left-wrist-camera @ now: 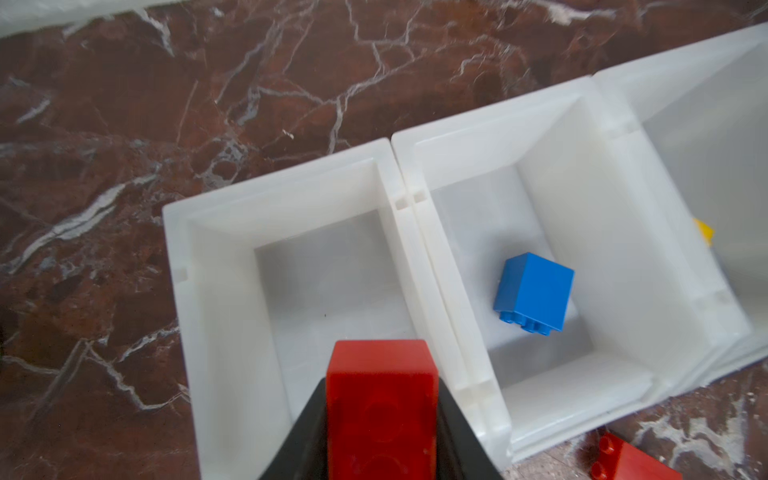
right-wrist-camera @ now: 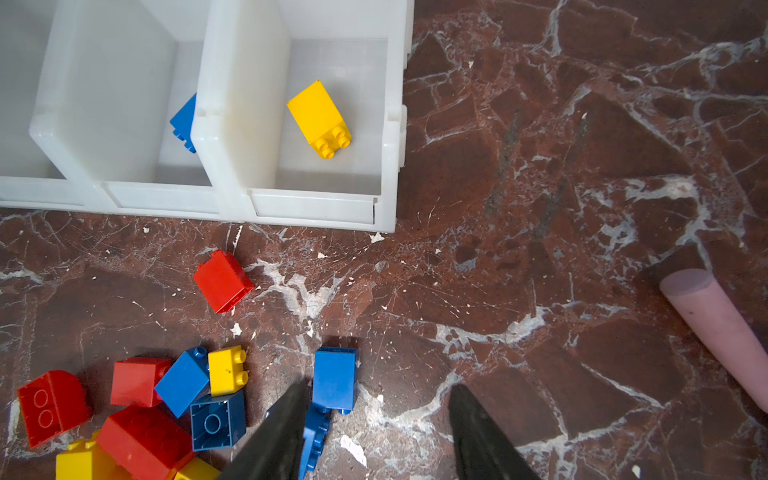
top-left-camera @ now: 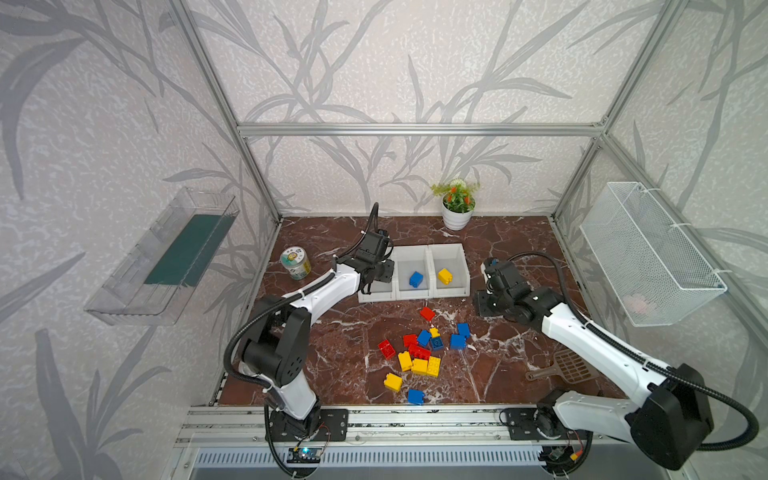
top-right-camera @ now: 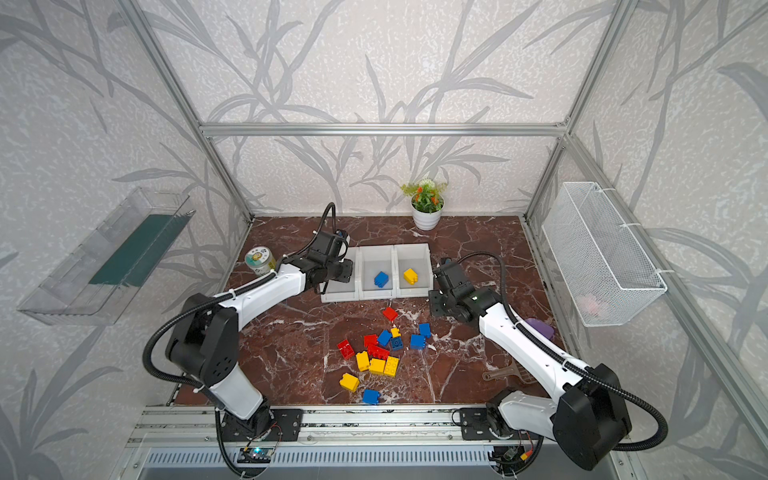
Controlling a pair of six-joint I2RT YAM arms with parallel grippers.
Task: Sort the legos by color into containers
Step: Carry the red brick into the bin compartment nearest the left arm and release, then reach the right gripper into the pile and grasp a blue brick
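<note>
**Grip state.** The left gripper [left-wrist-camera: 382, 419] has its jaws clamped on a red brick [left-wrist-camera: 380, 365]. It hangs over the empty left bin [left-wrist-camera: 178, 249], toward the low front and close to the wall shared with the middle bin [left-wrist-camera: 415, 166]. The right gripper [right-wrist-camera: 378, 388] has its jaws partly apart with nothing between them. It sits above the tabletop [right-wrist-camera: 540, 208] at 2 o'clock of the pile [top-left-camera: 419, 353], and a loose blue brick [right-wrist-camera: 334, 378] lies below, near one finger.

**Risks, in my judgement.**
- If I release from here, the red brick may clip the shared wall and tip into the middle bin, or bounce out over the low front.
- If I lower the right gripper as it stands, one finger may land on the loose blue brick and shove it into the pile.

**Count.**
- Bins: three, in a row at 12 o'clock of the pile.
- Binned: one binned blue brick [left-wrist-camera: 534, 293] in the middle bin, and one yellow brick [right-wrist-camera: 319, 118] in the right bin [right-wrist-camera: 395, 124].
- Held: one red.
- Loose on the tabletop, as far as overlaps allow: four red, five blue, five yellow.
</note>
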